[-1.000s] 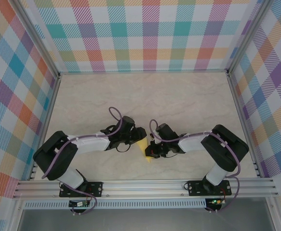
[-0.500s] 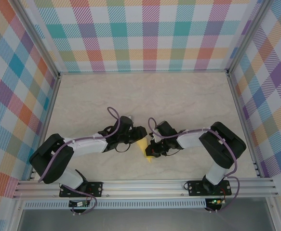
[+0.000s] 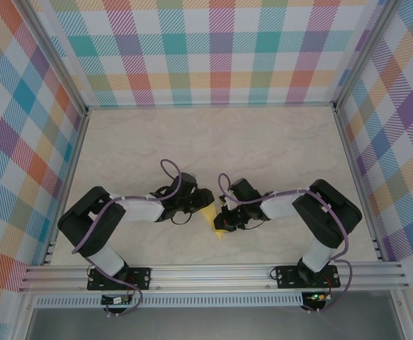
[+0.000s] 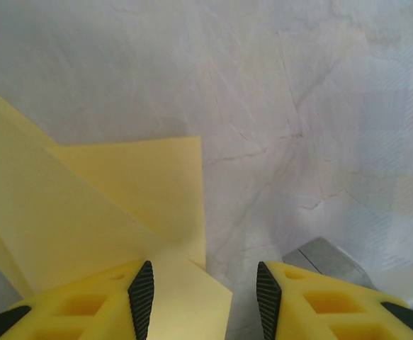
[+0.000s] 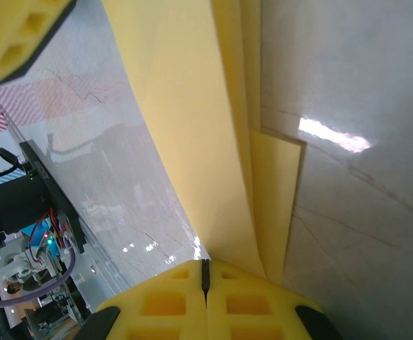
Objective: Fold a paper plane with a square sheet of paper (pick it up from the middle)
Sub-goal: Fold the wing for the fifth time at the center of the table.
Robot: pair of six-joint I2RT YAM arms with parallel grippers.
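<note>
Where the two arms meet near the front of the table (image 3: 263, 149), the folded yellow paper (image 3: 212, 215) is found, its long axis run near to far and one tip pointed at the near edge. Stacked layers are revealed by the right wrist view, where the right gripper (image 5: 206, 278) is closed against the paper's edge; a pinch cannot be confirmed. The left gripper (image 4: 203, 301) is seen parted over a corner.

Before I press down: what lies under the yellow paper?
Marbled table shows around the paper; lower folded layers peek out at its edge. What's directly beneath is covered.
</note>
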